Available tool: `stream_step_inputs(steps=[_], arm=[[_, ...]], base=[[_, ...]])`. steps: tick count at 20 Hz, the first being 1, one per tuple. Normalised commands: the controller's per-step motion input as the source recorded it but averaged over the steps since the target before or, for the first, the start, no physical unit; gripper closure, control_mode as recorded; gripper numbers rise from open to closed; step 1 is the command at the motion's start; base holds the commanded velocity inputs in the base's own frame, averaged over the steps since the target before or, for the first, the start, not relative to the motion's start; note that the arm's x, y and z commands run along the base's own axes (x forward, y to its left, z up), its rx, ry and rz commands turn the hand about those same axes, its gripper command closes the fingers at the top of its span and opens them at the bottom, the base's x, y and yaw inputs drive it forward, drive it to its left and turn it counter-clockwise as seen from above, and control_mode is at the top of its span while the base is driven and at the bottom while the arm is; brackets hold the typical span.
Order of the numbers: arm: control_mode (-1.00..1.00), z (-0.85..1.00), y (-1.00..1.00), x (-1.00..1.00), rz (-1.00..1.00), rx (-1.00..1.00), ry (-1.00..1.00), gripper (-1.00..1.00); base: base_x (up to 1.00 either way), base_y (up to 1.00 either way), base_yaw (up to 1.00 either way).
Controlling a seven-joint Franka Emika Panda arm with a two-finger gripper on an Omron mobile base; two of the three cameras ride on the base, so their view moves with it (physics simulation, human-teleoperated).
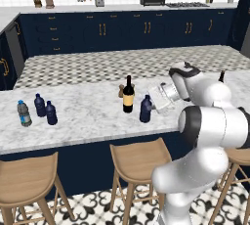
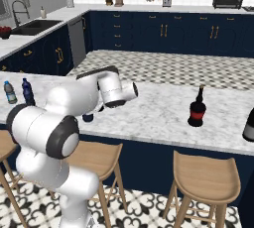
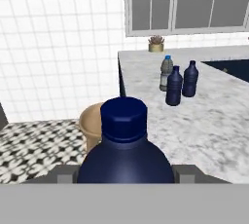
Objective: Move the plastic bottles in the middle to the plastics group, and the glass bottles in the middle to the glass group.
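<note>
Marble island counter (image 1: 88,116). Gripper (image 3: 125,172) — closed on a navy plastic bottle (image 1: 145,109) at mid-counter, just right of the wine bottle (image 1: 128,95) with tan label. Plastics group at the left end — clear water bottle (image 1: 23,113) and two navy bottles (image 1: 45,109). Red-labelled glass bottle (image 2: 197,107) stands far right.

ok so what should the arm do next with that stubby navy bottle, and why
Probably lift it straight up. In the hand view the stubby navy-blue plastic bottle sits between the gripper fingers, which look shut on it, while the left base view shows it standing on the white marble counter beside the tall dark wine bottle. The clear blue-labelled water bottle group is far along the counter.
</note>
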Motion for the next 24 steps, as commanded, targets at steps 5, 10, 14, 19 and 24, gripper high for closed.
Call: stream_step_inputs(steps=[5,10,14,19,24], arm=[[-1.0,0.17,1.0,0.08,0.0,-0.12,0.2,1.0],[-1.0,0.06,1.0,0.25,-0.02,-0.1,0.2,1.0],[-1.0,0.0,0.77,0.41,-0.12,-0.06,0.09,1.0],[-1.0,-0.04,0.35,0.62,-0.16,0.0,0.02,1.0],[-1.0,-0.1,0.03,0.33,-0.07,0.09,-0.01,1.0]], base=[[0.0,0.0,0.0],[0.0,0.0,0.0],[0.0,0.0,0.0],[0.0,0.0,0.0],[0.0,0.0,0.0]])
